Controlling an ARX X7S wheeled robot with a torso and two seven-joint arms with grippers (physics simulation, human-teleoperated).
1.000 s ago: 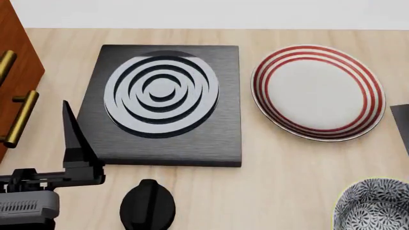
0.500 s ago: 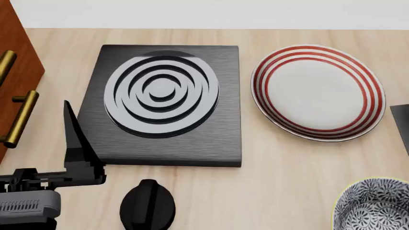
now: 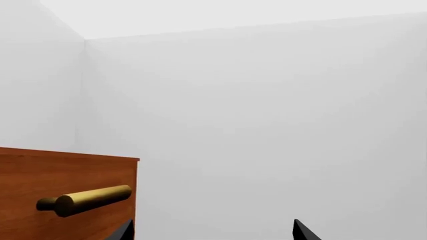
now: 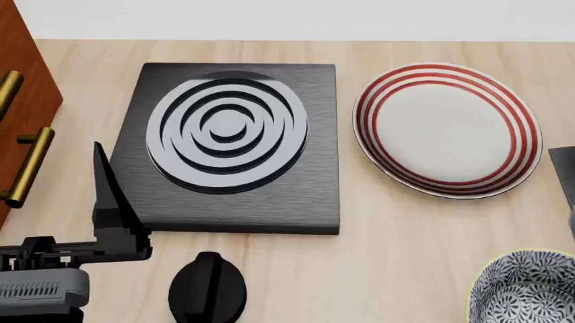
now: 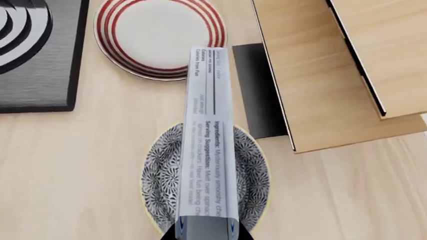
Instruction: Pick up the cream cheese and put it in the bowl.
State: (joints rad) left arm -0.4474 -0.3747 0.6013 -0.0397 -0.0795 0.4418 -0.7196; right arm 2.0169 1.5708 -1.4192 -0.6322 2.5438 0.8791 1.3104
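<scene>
Holding the cream cheese pinched in our right gripper, long flat printed box hanging over the speckled floral bowl. Left gripper points level, fingers spread, beside the wooden cabinet.

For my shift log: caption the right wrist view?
Right gripper holds the cream cheese box above the speckled bowl.

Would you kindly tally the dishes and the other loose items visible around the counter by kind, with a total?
Bowls: 1, the speckled bowl
Plates: 1, the red-ringed plate
Food boxes: 1, the cream cheese, held by the right gripper above the bowl
Stove burners: 1, the black burner
Knobs: 1, the black knob
Total: 5
</scene>
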